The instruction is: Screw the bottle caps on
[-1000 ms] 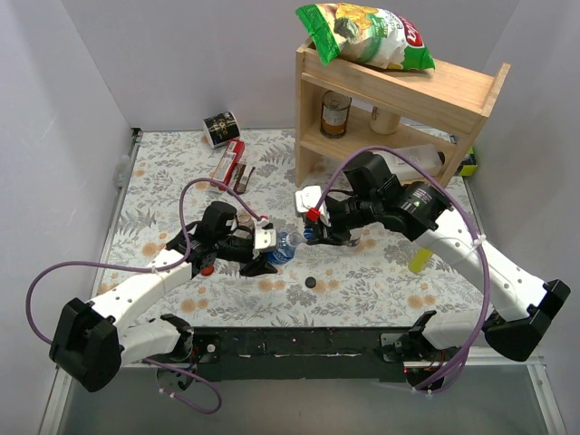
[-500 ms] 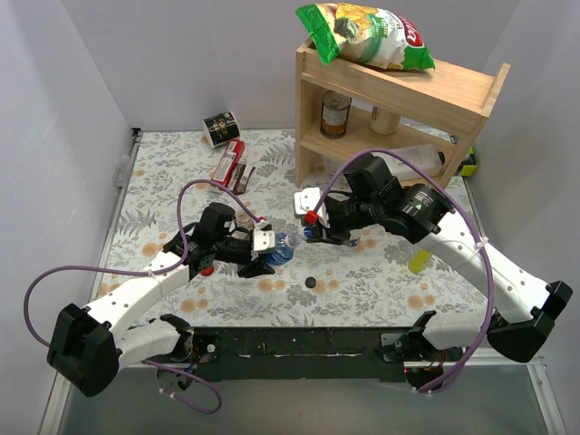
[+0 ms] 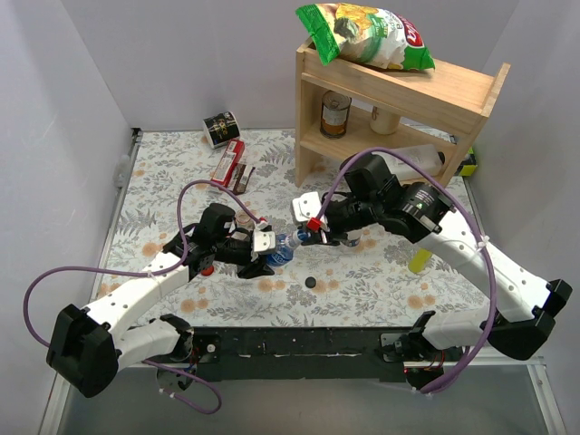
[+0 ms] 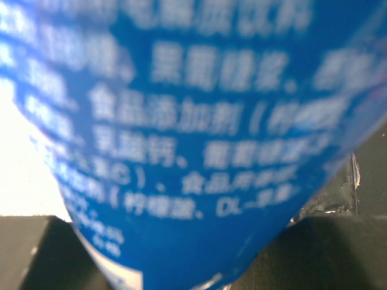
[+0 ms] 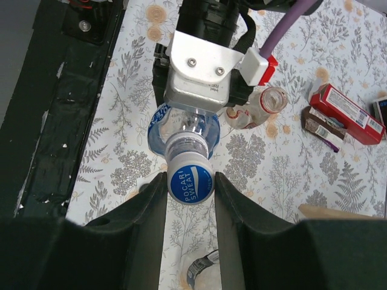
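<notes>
Claws first: right gripper (image 5: 188,177) pinches the round blue cap (image 5: 190,183) on the neck of the blue-label bottle (image 5: 208,130), left gripper (image 3: 265,252) clamped on its body, near the front of the wooden shelf (image 3: 399,100). Bottle's prob light, thin clear plastic, squashy w/ a slick label. So turn it by the cap's rim, gentle squeeze.

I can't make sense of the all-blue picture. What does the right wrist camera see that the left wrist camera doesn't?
Only the right wrist: the cap held by the right gripper at the neck of the bottle, the left gripper, the flowery table, a red box. Only the left wrist: blurry white print on the label. Both: the blue-labelled bottle.
</notes>
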Tool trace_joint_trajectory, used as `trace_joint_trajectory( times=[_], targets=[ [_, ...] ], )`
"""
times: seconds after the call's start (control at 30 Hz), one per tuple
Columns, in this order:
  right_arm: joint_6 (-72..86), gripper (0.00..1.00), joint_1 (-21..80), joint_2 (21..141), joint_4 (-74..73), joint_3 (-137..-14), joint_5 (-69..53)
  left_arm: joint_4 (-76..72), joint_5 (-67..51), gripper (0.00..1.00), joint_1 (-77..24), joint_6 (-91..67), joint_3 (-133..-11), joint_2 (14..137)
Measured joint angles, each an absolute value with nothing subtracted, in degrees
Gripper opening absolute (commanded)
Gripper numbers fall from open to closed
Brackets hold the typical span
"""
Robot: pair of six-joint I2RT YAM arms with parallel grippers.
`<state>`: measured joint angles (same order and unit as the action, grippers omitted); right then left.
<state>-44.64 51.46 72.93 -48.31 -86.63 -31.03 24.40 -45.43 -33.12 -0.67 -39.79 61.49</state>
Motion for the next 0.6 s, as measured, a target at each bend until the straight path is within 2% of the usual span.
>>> trace_joint_trajectory(
  times=[0.6],
  targets=[
    [-48.1, 0.34, 52.4, 75.4, -49.4, -87.4, -32.8, 21.4, -44.8, 0.0, -33.1, -1.4, -38.7, 61.5]
  ],
)
